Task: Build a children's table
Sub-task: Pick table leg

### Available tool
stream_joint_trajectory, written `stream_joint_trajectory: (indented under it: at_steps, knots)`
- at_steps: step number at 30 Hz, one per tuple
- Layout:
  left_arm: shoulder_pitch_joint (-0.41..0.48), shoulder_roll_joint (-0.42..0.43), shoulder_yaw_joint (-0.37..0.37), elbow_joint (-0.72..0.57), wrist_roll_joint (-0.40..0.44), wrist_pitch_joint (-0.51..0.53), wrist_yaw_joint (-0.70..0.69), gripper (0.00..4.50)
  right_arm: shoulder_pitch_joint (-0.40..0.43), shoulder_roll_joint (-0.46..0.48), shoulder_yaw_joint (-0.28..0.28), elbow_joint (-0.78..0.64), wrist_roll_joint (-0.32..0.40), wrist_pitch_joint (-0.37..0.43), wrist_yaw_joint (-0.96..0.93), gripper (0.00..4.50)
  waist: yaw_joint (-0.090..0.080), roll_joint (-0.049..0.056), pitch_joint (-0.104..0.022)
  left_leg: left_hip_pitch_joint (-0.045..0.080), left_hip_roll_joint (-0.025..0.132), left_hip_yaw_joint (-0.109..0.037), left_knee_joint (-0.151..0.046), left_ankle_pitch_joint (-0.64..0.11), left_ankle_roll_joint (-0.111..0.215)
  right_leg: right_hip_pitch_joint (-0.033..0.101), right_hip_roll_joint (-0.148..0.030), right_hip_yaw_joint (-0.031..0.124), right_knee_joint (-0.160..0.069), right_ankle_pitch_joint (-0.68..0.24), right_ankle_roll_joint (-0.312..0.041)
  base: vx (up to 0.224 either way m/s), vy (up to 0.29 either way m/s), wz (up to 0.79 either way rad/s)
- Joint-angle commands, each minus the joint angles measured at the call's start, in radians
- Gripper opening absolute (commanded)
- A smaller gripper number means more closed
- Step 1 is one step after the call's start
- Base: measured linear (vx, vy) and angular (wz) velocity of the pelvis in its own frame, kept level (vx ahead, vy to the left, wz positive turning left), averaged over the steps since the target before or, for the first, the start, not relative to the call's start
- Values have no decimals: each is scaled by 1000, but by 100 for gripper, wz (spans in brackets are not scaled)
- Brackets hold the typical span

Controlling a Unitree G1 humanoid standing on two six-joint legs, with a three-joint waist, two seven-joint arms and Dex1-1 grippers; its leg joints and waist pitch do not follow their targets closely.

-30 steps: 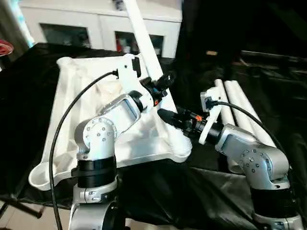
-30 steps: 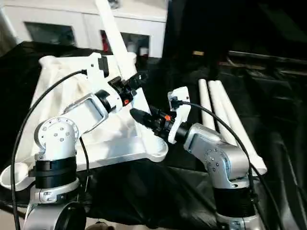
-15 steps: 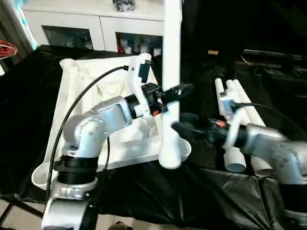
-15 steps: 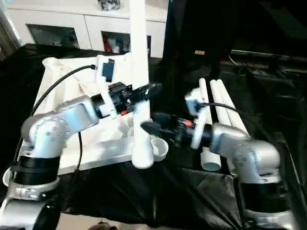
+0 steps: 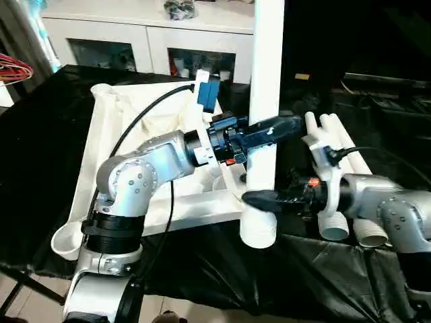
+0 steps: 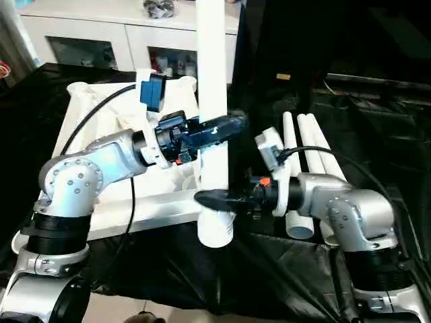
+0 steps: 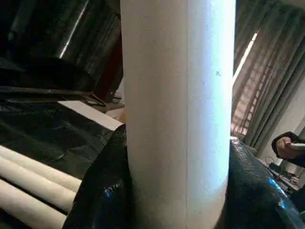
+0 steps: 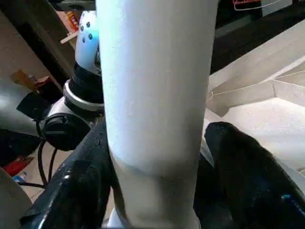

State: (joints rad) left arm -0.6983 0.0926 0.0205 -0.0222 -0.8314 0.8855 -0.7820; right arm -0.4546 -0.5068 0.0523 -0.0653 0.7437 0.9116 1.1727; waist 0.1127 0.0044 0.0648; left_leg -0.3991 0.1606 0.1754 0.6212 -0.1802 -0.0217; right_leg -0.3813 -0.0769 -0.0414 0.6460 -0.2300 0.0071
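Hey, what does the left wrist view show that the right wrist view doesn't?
Left wrist view: three spare legs lying side by side on the black cover, and a person's hand at the edge. Right wrist view: the tabletop's ribbed underside and the robot's left arm joint. Both: the upright leg close up between black fingers.

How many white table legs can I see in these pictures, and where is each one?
4. One leg stands upright, held by the left hand, with the right hand around its lower part. Three legs lie side by side on the black cover, beside the right arm.
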Motion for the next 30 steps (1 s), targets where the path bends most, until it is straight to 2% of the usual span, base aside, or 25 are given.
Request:
stream_joint_trajectory:
  at_steps: [1, 4, 5, 7, 8, 10, 13, 14, 15, 16, 17, 18, 20, 21, 24, 25, 26, 27, 30]
  knots:
    - [-22, -1, -14, -11, -18, -4, -26, 186, -17, -16, 5, 14, -3, 8, 1, 277, 2, -10, -72, 27, 64, -21, -73, -112, 14, 46, -74, 42, -79, -51, -268, 0, 0, 0]
    - [-20, -1, -15, -12, -21, -2, -28, 186, -10, -18, 7, 8, -2, 6, -1, 265, 2, -10, -73, 26, 64, -22, -73, -101, 17, 46, -73, 42, -77, -41, -266, 0, 0, 0]
    - [-18, -2, -16, -12, -21, -5, -28, 186, -6, -11, 5, 11, -17, -13, -21, 242, 2, -11, -73, 25, 64, -22, -73, -99, 18, 46, -73, 42, -77, -39, -266, 0, 0, 0]
    - [-17, -3, -17, -12, -20, -7, -26, 186, -4, -4, 2, 13, -26, -25, -34, 238, 2, -11, -74, 24, 63, -21, -72, -94, 19, 46, -74, 42, -77, -32, -266, 0, 0, 0]
    - [-15, -1, -22, -15, -11, -9, -24, 221, -4, 8, -7, 17, -29, -31, -57, 224, 2, -12, -74, 25, 64, -21, -72, -93, 21, 45, -73, 41, -76, -29, -266, 0, 0, 0]
    - [-13, 1, -32, -18, 10, -20, -12, 255, -4, 16, -12, 17, -33, -38, -71, 203, 1, -11, -74, 24, 63, -21, -72, -92, 23, 45, -73, 41, -76, -29, -267, 0, 0, 0]
    - [-1, -8, -47, -22, 95, -63, 84, 265, 1, 43, -10, 18, -92, -82, -154, 194, -1, -14, -74, 25, 66, -22, -74, -96, 9, 43, -73, 41, -77, -43, -254, 0, 0, 0]
    - [3, -8, -54, -25, 122, -77, 109, 294, 4, 51, -11, 15, -102, -92, -173, 190, -1, -13, -73, 27, 67, -22, -75, -98, 5, 42, -74, 42, -79, -50, -247, 0, 0, 0]
    - [13, -18, -59, -33, 177, -79, 205, 294, 14, 78, -25, 1, -103, -98, -220, 190, -1, -16, -74, 26, 65, -21, -74, -96, 5, 44, -74, 42, -79, -49, -243, 0, 0, 0]
    - [13, -18, -59, -33, 177, -79, 205, 301, 14, 78, -25, 1, -103, -98, -220, 189, -1, -13, -74, 26, 69, -23, -76, -92, 3, 44, -74, 43, -76, -37, -241, 0, 0, 0]
    - [22, -36, -53, -39, 213, -81, 293, 313, 22, 93, -34, -14, -96, -97, -246, 188, -2, -12, -76, 25, 68, -22, -74, -83, 6, 45, -73, 42, -74, -12, -243, 0, 0, 0]
    - [29, -47, -43, -47, 213, -68, 328, 317, 26, 99, -37, -21, -91, -94, -254, 188, -4, -14, -75, 23, 66, -23, -74, -83, 9, 45, -72, 41, -75, -7, -242, 0, 0, 0]
    - [37, -55, -37, -57, 215, -62, 352, 320, 30, 104, -39, -27, -87, -92, -262, 187, -2, -15, -76, 22, 64, -22, -72, -80, 13, 48, -73, 41, -76, -4, -244, 0, 0, 0]
    - [40, -57, -36, -61, 217, -62, 359, 287, 32, 106, -40, -29, -86, -91, -265, 187, -2, -18, -76, 22, 63, -21, -72, -77, 16, 47, -72, 41, -76, -4, -243, 0, 0, 0]
    - [47, -68, -32, -66, 230, -75, 382, 280, 37, 113, -40, -35, -87, -92, -275, 187, -3, -17, -73, 22, 63, -20, -73, -91, 15, 44, -71, 41, -81, -45, -235, 0, 0, 0]
    - [44, -83, -12, -55, 227, -95, 394, 246, 40, 118, -40, -37, -88, -90, -279, 187, -3, -17, -73, 22, 63, -20, -73, -93, 15, 44, -71, 41, -82, -50, -234, 0, 0, 0]
    - [42, -84, -10, -54, 228, -97, 397, 246, 40, 119, -40, -37, -88, -90, -281, 187, -4, -25, -72, 21, 63, -20, -74, -96, 16, 45, -70, 41, -83, -55, -231, 0, 0, 0]
    - [40, -87, -6, -54, 230, -98, 405, 235, 41, 120, -39, -39, -85, -89, -287, 187, -2, -20, -73, 21, 63, -21, -73, -89, 13, 44, -72, 41, -81, -59, -227, 0, 0, 0]
    - [40, -90, -6, -60, 218, -91, 408, 229, 44, 116, -34, -40, -84, -91, -289, 187, -2, -22, -73, 21, 62, -20, -73, -87, 14, 43, -71, 41, -81, -54, -225, 0, 0, 0]
